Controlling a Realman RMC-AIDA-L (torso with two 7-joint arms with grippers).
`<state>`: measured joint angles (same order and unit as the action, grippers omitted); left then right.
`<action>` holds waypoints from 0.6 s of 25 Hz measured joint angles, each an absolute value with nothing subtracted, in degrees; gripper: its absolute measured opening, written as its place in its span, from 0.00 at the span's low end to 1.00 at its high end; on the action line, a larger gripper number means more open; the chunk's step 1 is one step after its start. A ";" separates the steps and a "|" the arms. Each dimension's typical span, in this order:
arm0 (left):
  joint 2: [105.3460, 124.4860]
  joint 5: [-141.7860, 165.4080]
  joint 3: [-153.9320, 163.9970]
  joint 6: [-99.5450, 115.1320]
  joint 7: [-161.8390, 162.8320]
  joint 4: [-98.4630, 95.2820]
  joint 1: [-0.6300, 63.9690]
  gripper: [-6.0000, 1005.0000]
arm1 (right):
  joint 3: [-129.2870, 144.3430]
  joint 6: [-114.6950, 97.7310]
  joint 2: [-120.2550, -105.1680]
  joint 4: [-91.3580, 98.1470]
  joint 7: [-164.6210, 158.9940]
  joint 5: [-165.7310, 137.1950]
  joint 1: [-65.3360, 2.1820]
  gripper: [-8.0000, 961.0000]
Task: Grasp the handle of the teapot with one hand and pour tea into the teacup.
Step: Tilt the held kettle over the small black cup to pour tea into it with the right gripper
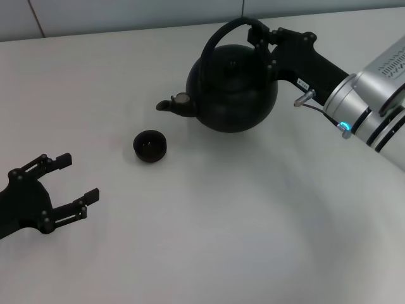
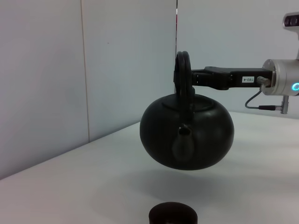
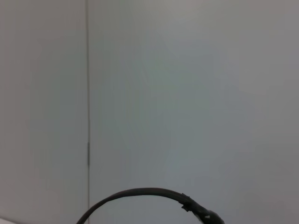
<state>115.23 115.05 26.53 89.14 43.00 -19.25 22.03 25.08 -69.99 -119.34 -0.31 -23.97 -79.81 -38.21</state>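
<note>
Presently: right end effector (image 1: 261, 33) pinches handle (image 1: 218, 36); teapot (image 1: 232, 88) hangs above table (image 1: 221, 240), spout aimed at teacup (image 1: 150, 145), lower and leftward. Left end effector (image 1: 66, 183) spread, idle.

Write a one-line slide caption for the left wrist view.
Right gripper holds the teapot by its handle, lifted clear of the white table, spout facing the camera above the teacup.

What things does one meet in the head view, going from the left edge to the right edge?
Open black left gripper → small round black teacup → large round matte black teapot → black right gripper shut on its arched handle → silver-white forearm.
</note>
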 joint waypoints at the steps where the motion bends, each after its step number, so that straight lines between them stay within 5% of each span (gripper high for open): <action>1: 115.23 115.04 26.46 89.19 42.99 -19.25 22.07 0.86 | 25.57 -69.98 -119.36 0.01 -23.86 -79.81 -38.32 0.11; 15: 115.44 115.05 26.45 89.19 42.97 -19.37 22.06 0.86 | 28.12 -69.35 -119.45 3.35 -21.40 -80.58 -39.60 0.11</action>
<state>115.44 115.05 26.45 89.19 42.97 -19.37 22.06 28.12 -69.35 -119.45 3.35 -21.40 -80.58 -39.60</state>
